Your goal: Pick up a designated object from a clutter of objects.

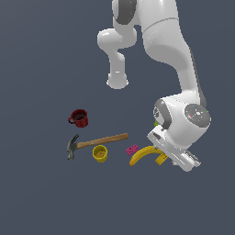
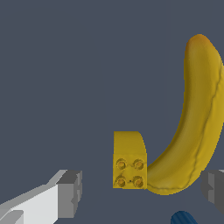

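The designated yellow-orange studded brick (image 2: pixel 129 162) lies on the dark floor, touching the banana (image 2: pixel 197 118) along one side. In the exterior view the brick (image 1: pixel 161 159) peeks out beside the hand, at the banana's (image 1: pixel 142 155) end. My gripper (image 2: pixel 142 190) is open well above the floor. One grey fingertip (image 2: pixel 70 192) stands clear of the brick on one side, and the other fingertip (image 2: pixel 213 186) is just beyond the banana's lower curve. The brick and the banana's lower curve lie between them. In the exterior view the gripper (image 1: pixel 166 156) is mostly hidden under the white hand.
A pink brick (image 1: pixel 132 149), a yellow cup (image 1: pixel 100 153), a wooden-handled hammer (image 1: pixel 96 142) and a red mug (image 1: pixel 79 118) lie toward the exterior view's left. A green bit (image 1: pixel 156 123) shows behind the wrist. A blue piece (image 2: pixel 183 217) sits near the fingers.
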You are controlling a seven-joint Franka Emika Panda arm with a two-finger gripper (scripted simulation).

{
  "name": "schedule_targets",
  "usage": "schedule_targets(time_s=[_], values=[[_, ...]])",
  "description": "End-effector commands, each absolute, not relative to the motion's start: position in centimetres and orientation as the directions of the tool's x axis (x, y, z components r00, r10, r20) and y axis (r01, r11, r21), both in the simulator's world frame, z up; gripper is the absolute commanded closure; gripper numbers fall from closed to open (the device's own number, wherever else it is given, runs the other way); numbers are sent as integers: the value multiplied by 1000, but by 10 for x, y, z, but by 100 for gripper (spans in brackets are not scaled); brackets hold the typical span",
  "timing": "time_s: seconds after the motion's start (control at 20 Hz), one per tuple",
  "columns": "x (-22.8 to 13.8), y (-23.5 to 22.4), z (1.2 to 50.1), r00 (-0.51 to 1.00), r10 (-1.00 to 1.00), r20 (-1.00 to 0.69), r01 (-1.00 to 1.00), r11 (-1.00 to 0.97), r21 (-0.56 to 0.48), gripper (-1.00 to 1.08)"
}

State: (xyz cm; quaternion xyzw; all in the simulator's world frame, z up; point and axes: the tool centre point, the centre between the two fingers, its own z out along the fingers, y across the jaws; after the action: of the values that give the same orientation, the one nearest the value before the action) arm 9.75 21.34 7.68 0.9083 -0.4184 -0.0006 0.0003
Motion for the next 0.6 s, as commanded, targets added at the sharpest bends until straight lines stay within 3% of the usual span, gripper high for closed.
schedule_targets(time_s=[0.0, 0.55], values=[[98, 216, 73, 639, -769, 0, -769, -639, 0, -92], [97, 216, 54, 638, -770, 0, -770, -638, 0, -92]])
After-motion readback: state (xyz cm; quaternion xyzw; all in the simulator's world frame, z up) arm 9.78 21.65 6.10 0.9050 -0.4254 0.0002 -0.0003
